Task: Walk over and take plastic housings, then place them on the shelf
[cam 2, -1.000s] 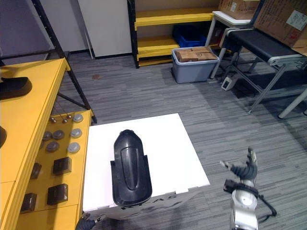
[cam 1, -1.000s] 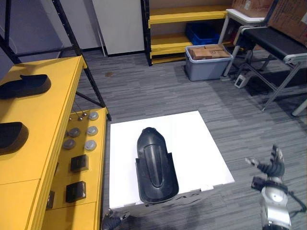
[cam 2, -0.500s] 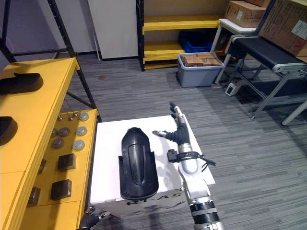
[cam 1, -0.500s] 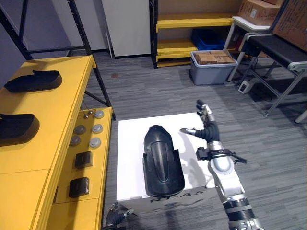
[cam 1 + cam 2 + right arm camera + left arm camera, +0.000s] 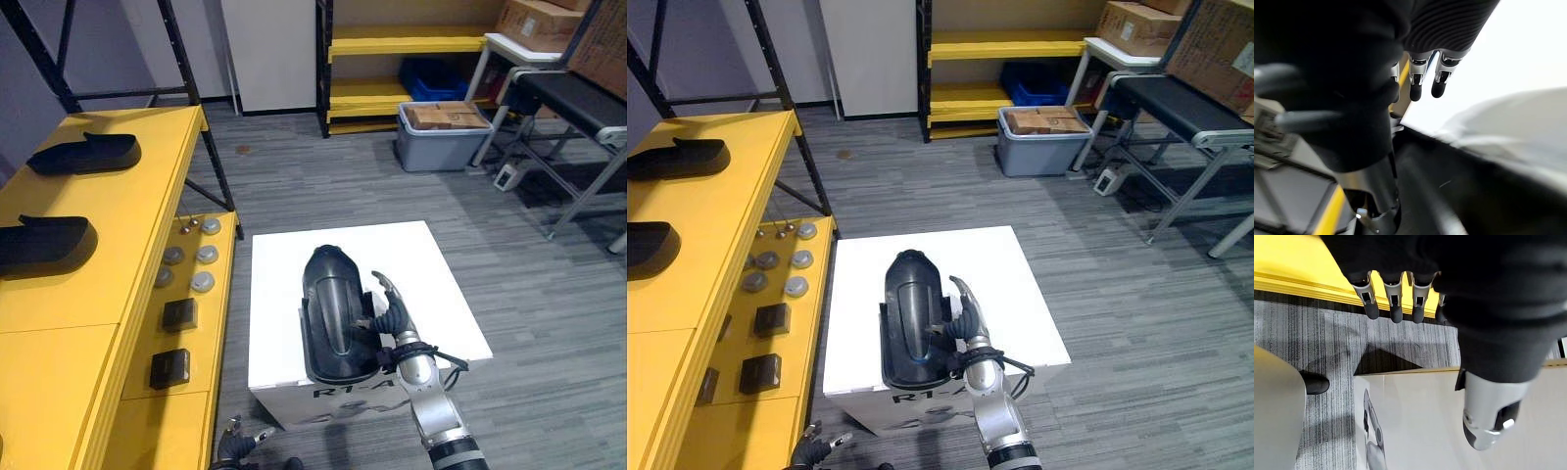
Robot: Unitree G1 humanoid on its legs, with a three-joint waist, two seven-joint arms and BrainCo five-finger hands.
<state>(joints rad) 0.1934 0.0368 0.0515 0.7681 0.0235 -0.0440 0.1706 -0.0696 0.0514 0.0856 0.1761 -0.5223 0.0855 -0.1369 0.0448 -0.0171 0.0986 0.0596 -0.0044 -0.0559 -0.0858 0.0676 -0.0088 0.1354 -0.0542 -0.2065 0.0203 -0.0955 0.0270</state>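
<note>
— Hands, nearest first?
— Left hand (image 5: 235, 448) hangs low by the white box-shaped table's (image 5: 431, 264) near corner, fingers loosely spread, empty. Right hand (image 5: 392, 318) is over that table, fingers splayed against the long black plastic housing's (image 5: 331, 304) right flank, not closed.
— Beyond?
— Two more black housings (image 5: 86, 155) lie on the yellow shelf (image 5: 118, 235) left of the table.

Plastic housing (image 5: 331, 318): glossy black, plain, no markings.
Box (image 5: 431, 284): white top, dark print on front face.
Shelf (image 5: 118, 225): bright yellow boards, black uprights.
Shelf housings (image 5: 83, 155): two, both black.
Floor (image 5: 323, 186): grey carpet, fine darker streaks.
Bin (image 5: 446, 147): grey-blue, brown cartons inside.
Crate (image 5: 431, 78): blue.
Right hand (image 5: 394, 318): silver fingers, dark tips, dark ribbed cover.
</note>
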